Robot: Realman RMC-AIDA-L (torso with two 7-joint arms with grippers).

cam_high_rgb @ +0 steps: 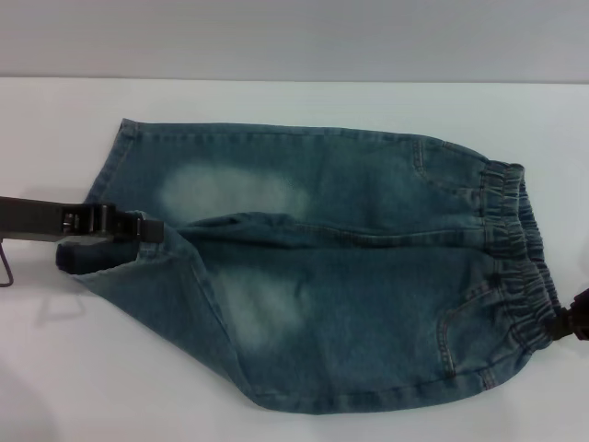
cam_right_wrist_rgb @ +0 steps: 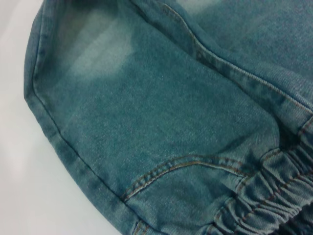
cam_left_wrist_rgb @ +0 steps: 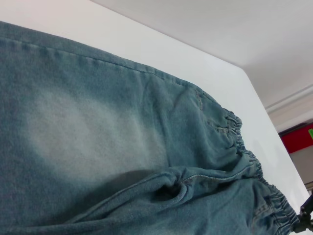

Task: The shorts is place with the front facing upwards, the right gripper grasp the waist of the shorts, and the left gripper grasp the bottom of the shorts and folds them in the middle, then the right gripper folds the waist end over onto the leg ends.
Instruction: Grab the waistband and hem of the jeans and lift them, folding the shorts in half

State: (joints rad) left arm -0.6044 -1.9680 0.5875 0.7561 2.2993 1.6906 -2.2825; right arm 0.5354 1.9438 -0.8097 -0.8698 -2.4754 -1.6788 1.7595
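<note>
The blue denim shorts lie face up across the white table, with a pale patch on each leg. The ruched waist of the shorts is at the right and the leg ends at the left. My left gripper reaches in from the left between the two legs, shut on the near leg's hem, which is raised and curled. My right gripper shows only as a black piece at the right edge, closing on the waistband's near corner, which is drawn to a point. The right wrist view shows the waistband and a pocket seam up close.
The white table runs past the shorts on every side, and a grey wall stands behind its far edge. In the left wrist view the table's far corner shows, with a red object beyond it.
</note>
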